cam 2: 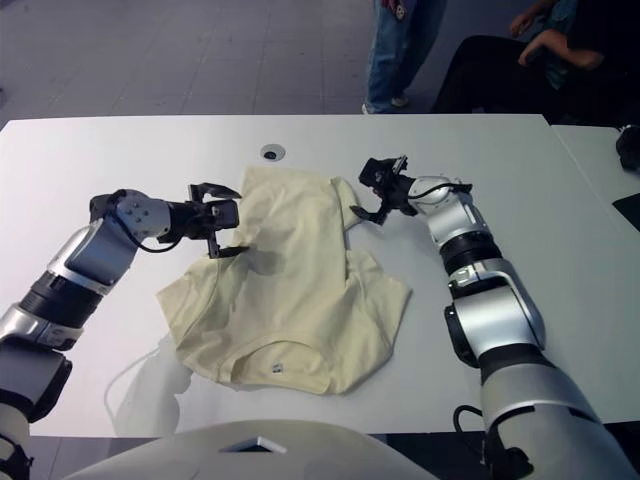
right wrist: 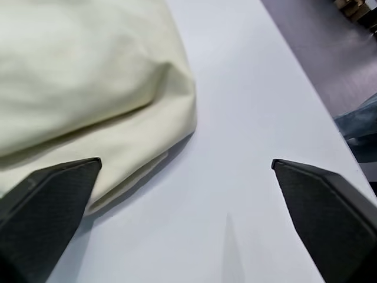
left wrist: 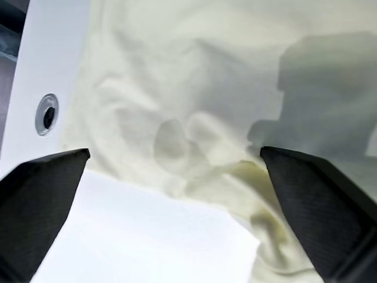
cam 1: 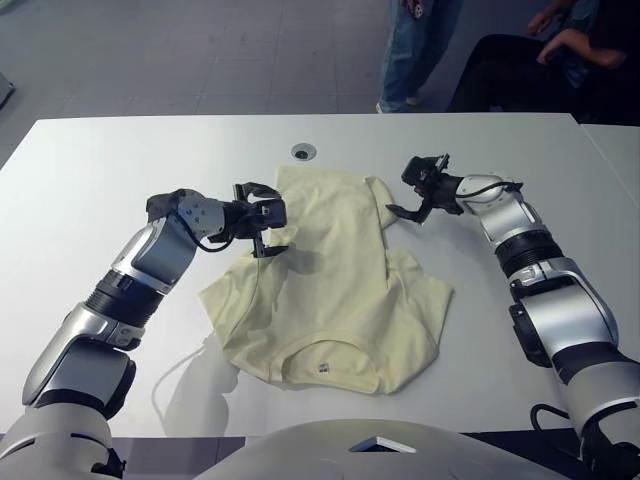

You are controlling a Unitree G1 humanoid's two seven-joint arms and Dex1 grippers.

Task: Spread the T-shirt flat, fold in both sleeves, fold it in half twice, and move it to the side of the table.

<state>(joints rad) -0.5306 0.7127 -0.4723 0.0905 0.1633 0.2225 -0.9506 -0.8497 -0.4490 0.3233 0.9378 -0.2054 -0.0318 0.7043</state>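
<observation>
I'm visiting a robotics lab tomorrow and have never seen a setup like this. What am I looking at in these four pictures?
This is a humanoid robot with two arms, each ending in two fingers. The two wide pictures come from cameras in its head, looking down over the arms at a white table. The two close-ups come from a camera on each wrist; the dark wedges at their edges are that arm's own fingers. On the table lies a pale yellow T-shirt, rumpled and partly folded over itself, collar nearest the robot. Beyond it is a small round hole in the tabletop. The left gripper is at the shirt's left edge, the right gripper by its far right corner. Both are open and hold nothing.
</observation>
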